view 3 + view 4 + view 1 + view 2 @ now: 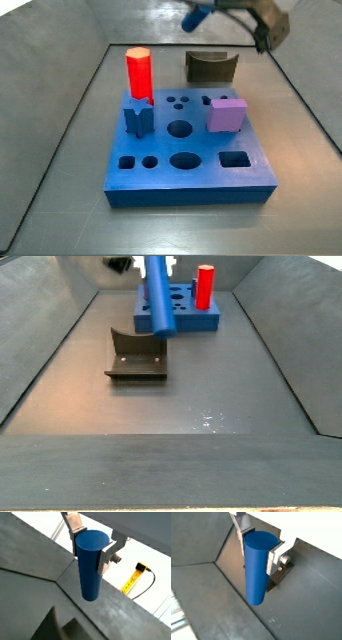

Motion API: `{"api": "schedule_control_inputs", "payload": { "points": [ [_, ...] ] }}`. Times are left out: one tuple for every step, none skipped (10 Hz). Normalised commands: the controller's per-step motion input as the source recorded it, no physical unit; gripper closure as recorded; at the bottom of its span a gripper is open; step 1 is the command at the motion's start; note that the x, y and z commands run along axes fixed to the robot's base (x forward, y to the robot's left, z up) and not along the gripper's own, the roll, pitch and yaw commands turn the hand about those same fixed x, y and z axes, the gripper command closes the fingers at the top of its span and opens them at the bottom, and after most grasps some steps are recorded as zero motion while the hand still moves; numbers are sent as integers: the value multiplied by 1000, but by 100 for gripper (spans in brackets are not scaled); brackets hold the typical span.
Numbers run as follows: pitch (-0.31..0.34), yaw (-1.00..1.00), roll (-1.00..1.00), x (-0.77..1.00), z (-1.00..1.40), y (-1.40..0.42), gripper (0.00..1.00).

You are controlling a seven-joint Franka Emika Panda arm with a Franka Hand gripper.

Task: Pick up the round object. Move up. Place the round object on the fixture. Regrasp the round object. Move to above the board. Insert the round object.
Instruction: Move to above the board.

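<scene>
Gripper (93, 547) clamped on the round object (89, 564), raised above the fixture (138, 354), board (187, 150) well apart

A red hexagonal peg (139, 70), dark-blue star peg (138, 118) and lilac cube (227, 114) stand upright.

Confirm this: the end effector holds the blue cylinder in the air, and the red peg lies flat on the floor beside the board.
Not quite. The end effector does hold the blue cylinder in the air, but the red peg stands upright in the board, as a side view shows.
</scene>
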Motion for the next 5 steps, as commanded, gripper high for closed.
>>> {"api": "schedule_control_inputs", "payload": {
  "points": [
    [-106,-40,-33,-285,1000,5,100],
    [-82,-74,-47,-267,1000,6,100],
    [-58,-90,-59,-253,1000,8,100],
    [-24,-103,-73,-236,1000,11,100],
    [-7,-100,-79,-227,1000,11,100]
  ]
}}
